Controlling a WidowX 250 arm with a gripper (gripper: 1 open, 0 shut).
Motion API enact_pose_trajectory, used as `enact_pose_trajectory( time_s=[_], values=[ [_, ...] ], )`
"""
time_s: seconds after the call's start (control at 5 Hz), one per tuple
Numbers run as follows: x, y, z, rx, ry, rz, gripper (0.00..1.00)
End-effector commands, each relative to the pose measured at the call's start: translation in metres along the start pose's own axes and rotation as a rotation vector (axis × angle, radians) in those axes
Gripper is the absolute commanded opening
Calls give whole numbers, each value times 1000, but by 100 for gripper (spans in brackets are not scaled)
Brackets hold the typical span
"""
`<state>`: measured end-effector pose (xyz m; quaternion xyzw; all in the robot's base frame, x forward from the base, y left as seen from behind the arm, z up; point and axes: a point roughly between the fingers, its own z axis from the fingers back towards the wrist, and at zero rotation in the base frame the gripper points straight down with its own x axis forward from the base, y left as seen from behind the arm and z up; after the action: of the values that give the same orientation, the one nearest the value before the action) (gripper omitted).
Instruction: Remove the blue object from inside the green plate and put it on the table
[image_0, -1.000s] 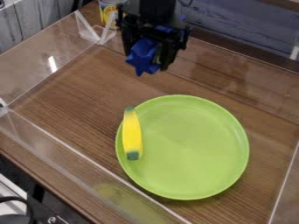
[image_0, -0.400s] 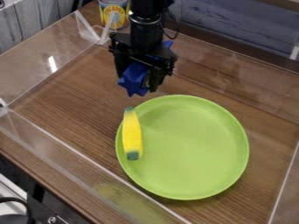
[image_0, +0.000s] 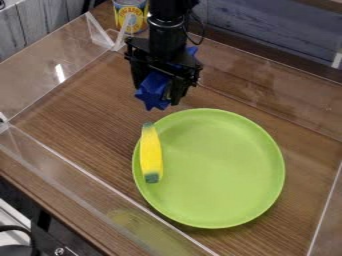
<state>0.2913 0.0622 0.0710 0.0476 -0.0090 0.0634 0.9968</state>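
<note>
The gripper (image_0: 163, 84) partly hides the blue object (image_0: 154, 91), blurring its outline.

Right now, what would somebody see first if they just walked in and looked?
Probably the big lime-green plate on the brown wooden table, with a bright yellow banana lying along its left side in the picture. Next, their eye might jump to the black robot gripper above the plate in the picture, with the dark-blue object at its fingers, away from the plate.
</note>
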Motion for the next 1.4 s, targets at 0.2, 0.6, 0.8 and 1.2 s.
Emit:
enact_pose_trajectory(
  time_s=[0.2, 0.6, 0.8, 1.2],
  values=[
    [10, 1, 16, 2, -55, -5, 0],
    [15, -4, 21, 0, -66, -21, 0],
    [17, -6, 23, -1, -70, -27, 0],
    [23, -11, 27, -4, -84, -41, 0]
  ],
)
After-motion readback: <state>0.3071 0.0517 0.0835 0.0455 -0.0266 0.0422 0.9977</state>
